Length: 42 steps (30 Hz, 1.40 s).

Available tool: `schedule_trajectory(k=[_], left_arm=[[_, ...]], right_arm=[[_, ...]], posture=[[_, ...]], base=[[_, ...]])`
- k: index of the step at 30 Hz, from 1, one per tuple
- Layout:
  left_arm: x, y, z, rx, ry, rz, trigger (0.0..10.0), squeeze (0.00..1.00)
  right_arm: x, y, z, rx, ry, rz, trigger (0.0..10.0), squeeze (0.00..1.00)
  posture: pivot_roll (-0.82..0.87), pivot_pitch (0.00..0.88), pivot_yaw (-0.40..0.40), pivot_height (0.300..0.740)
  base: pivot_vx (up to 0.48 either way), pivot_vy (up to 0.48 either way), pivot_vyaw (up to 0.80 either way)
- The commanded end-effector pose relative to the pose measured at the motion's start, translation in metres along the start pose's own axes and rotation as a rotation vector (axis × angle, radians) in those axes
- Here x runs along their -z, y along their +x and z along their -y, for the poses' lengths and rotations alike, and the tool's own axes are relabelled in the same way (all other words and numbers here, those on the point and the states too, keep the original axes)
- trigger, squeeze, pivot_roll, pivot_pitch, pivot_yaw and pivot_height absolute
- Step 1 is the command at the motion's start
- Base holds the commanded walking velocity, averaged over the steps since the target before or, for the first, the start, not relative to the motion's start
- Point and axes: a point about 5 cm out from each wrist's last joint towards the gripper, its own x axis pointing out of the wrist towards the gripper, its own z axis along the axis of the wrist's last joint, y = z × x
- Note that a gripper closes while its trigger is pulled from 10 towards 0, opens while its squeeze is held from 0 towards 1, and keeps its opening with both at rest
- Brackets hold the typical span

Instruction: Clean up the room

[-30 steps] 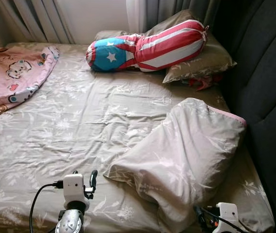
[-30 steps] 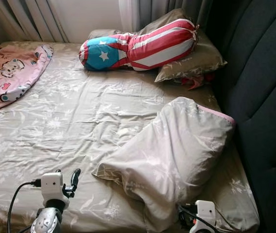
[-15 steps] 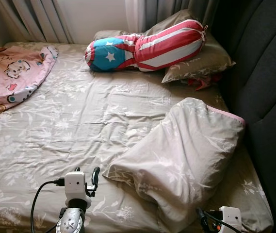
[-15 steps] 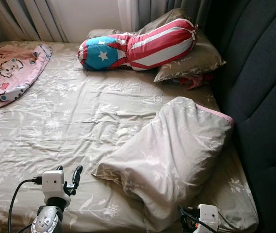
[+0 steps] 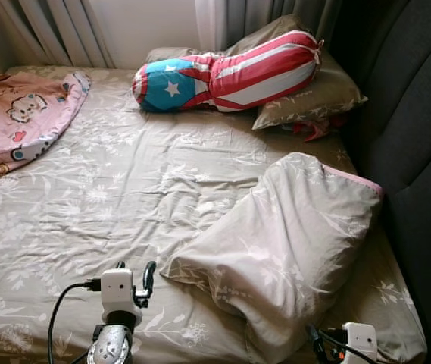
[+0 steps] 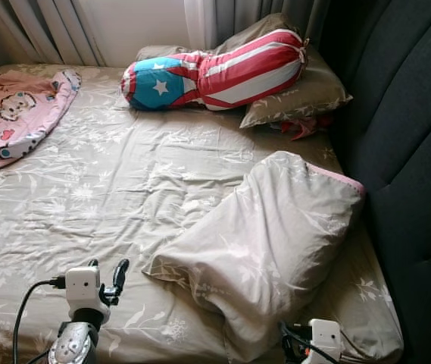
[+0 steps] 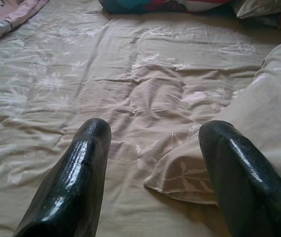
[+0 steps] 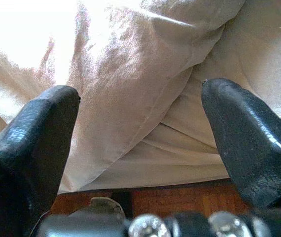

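Observation:
A big beige floral pillow (image 5: 291,243) lies askew on the bed's near right side, one end against the headboard. My left gripper (image 5: 134,269) hovers low over the sheet (image 5: 124,182), just left of the pillow's near corner (image 7: 180,182). It is open with nothing between its fingers (image 7: 81,168). My right gripper (image 5: 315,345) sits at the bed's near edge, below the pillow's near end (image 8: 130,98). It is open too and holds nothing. A red-and-white striped bolster with a blue star end (image 5: 230,72) rests across the far side.
A second beige pillow (image 5: 313,95) lies under the bolster, with a red item (image 5: 313,127) beside it. A pink cartoon blanket (image 5: 18,114) is bunched at the far left. A dark padded headboard (image 5: 420,136) runs along the right and curtains (image 5: 48,30) hang behind. Wooden floor (image 8: 180,197) shows under the bed edge.
The view has shifted slightly. My right wrist sits a little lower in the picture. The left gripper and the bedding have not moved.

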Motion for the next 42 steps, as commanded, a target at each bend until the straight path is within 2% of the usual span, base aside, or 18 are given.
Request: schedule_trajectory(k=[1, 3, 5, 7, 10, 13, 17, 20, 23, 26, 29, 32, 33, 34, 35, 36, 37, 42], left_arm=[[0.005, -0.004, 0.0, -0.005, -0.005, -0.025, 10.0, 0.0], [0.005, -0.004, 0.0, -0.005, -0.005, -0.025, 10.0, 0.0], [-0.018, 0.011, 0.003, 0.011, 0.002, 0.022, 10.0, 0.0], [-0.021, 0.013, 0.003, 0.012, 0.003, 0.028, 10.0, 0.0], [-0.02, 0.013, 0.004, 0.016, 0.004, 0.022, 10.0, 0.0], [-0.021, 0.013, 0.004, 0.014, 0.003, 0.024, 10.0, 0.0], [-0.023, 0.012, 0.005, 0.013, 0.0, 0.014, 10.0, 0.0], [-0.024, 0.012, 0.006, 0.014, -0.001, 0.012, 10.0, 0.0], [-0.024, 0.012, 0.006, 0.013, 0.0, 0.015, 10.0, 0.0], [-0.026, 0.012, 0.003, 0.006, 0.002, 0.017, 10.0, 0.0], [-0.026, 0.012, 0.002, 0.001, 0.002, 0.015, 10.0, 0.0], [-0.027, 0.012, 0.002, 0.0, 0.003, 0.013, 10.0, 0.0], [-0.027, 0.012, 0.002, 0.0, 0.003, 0.013, 10.0, 0.0], [-0.027, 0.012, 0.002, -0.001, 0.002, 0.013, 10.0, 0.0], [-0.027, 0.012, 0.002, -0.001, 0.002, 0.014, 10.0, 0.0], [-0.027, 0.012, 0.002, -0.001, 0.002, 0.014, 10.0, 0.0], [-0.027, 0.012, 0.003, -0.001, 0.002, 0.014, 10.0, 0.0], [-0.028, 0.009, 0.0, -0.012, 0.003, 0.02, 10.0, 0.0]], right_arm=[[0.004, -0.004, 0.003, 0.019, 0.011, -0.005, 10.0, 0.0], [0.004, -0.004, 0.003, 0.019, 0.011, -0.005, 10.0, 0.0], [0.012, -0.01, -0.003, 0.003, 0.108, 0.017, 10.0, 0.0], [0.013, -0.01, -0.003, 0.002, 0.112, 0.008, 10.0, 0.0], [0.021, -0.01, -0.002, 0.001, 0.048, -0.095, 10.0, 0.0], [0.021, -0.01, -0.002, -0.008, -0.003, -0.12, 10.0, 0.0], [0.02, -0.01, 0.0, -0.006, -0.028, -0.116, 10.0, 0.0], [0.026, -0.011, 0.003, 0.045, -0.021, -0.175, 10.0, 0.0], [0.019, -0.01, 0.001, 0.031, 0.066, -0.072, 10.0, 0.0], [0.001, -0.011, -0.001, 0.019, 0.104, 0.129, 10.0, 0.0], [-0.004, -0.011, -0.002, -0.001, 0.077, 0.184, 10.0, 0.0], [-0.005, -0.011, -0.002, -0.005, 0.128, 0.203, 10.0, 0.0], [-0.069, 0.024, -0.024, -0.048, 0.051, 0.389, 10.0, 0.0], [-0.122, 0.04, -0.045, -0.084, 0.02, 0.538, 10.0, 0.0], [-0.157, 0.046, -0.061, -0.107, 0.005, 0.64, 10.0, 0.0], [-0.157, 0.046, -0.061, -0.107, 0.005, 0.64, 10.0, 0.0], [-0.176, 0.047, -0.07, -0.12, 0.002, 0.693, 10.0, 0.0], [-0.176, 0.046, -0.07, -0.119, 0.036, 0.714, 10.0, 0.0]], posture=[[-0.05, 0.109, -0.043, 0.719], [-0.05, 0.109, -0.043, 0.719], [-0.05, 0.167, -0.006, 0.719], [-0.05, 0.167, -0.006, 0.719], [-0.05, 0.172, -0.011, 0.719], [-0.05, 0.175, -0.013, 0.719], [-0.05, 0.179, -0.015, 0.719], [-0.06, 0.179, -0.016, 0.719], [-0.06, 0.18, -0.017, 0.719], [-0.06, 0.18, -0.017, 0.719], [-0.06, 0.178, -0.017, 0.719], [-0.06, 0.179, -0.017, 0.719], [-0.06, 0.178, -0.018, 0.719], [-0.06, 0.178, -0.019, 0.719], [-0.06, 0.178, -0.019, 0.719], [-0.06, 0.178, -0.019, 0.719], [-0.06, 0.178, -0.02, 0.719], [-0.06, 0.178, -0.019, 0.719]], base=[[0.0, 0.0, 0.0], [0.0, 0.0, 0.0], [0.0, 0.0, 0.0], [0.0, 0.0, 0.0], [0.0, 0.0, 0.0], [0.0, 0.0, 0.0], [0.0, 0.0, 0.0], [0.0, 0.0, 0.0], [0.0, 0.0, 0.0], [0.0, 0.0, 0.0], [0.0, 0.0, 0.0], [0.0, 0.0, 0.0], [0.0, 0.0, 0.0], [0.0, 0.0, 0.0], [0.0, 0.0, 0.0], [0.0, 0.0, 0.0], [0.0, 0.0, 0.0], [0.0, 0.0, 0.0]])
